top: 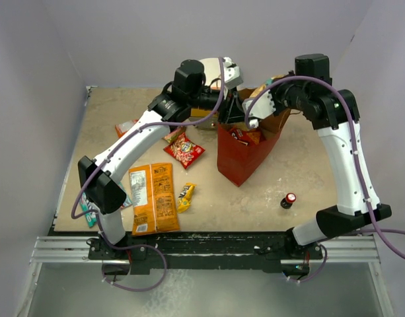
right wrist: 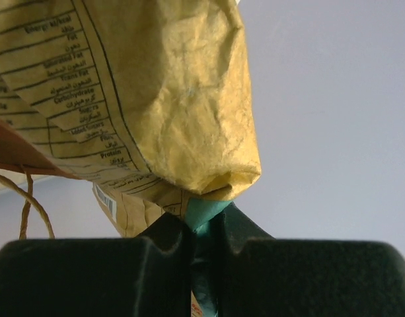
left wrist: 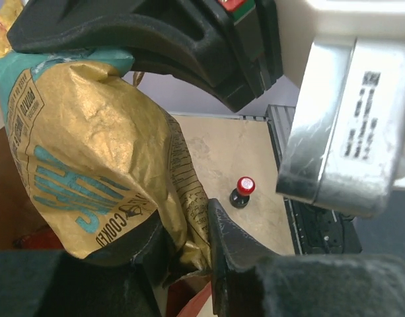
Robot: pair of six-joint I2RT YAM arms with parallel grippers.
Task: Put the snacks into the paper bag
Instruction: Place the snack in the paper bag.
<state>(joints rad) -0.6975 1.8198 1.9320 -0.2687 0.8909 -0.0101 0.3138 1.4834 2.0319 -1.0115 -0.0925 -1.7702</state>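
A tan chip bag (left wrist: 90, 152) with teal lettering hangs over the open top of the paper bag (top: 238, 162), which stands red-sided at mid table. My left gripper (left wrist: 182, 257) has the tan bag's lower crinkled edge between its jaws; in the top view it (top: 233, 112) is at the paper bag's back rim. My right gripper (right wrist: 201, 228) is shut on the tan bag's (right wrist: 156, 86) teal sealed edge; in the top view it (top: 255, 111) is right beside the left one. Red packets (top: 245, 137) lie inside the paper bag.
On the table's left lie one orange chip bag (top: 154, 198), a yellow bar (top: 184, 196), a red Doritos bag (top: 184, 150), small packets (top: 126, 127) and a teal candy bag (top: 90, 211) under the left arm. A red-capped bottle (top: 289, 200) stands front right. A round drawer unit (top: 212, 69) is behind the arms.
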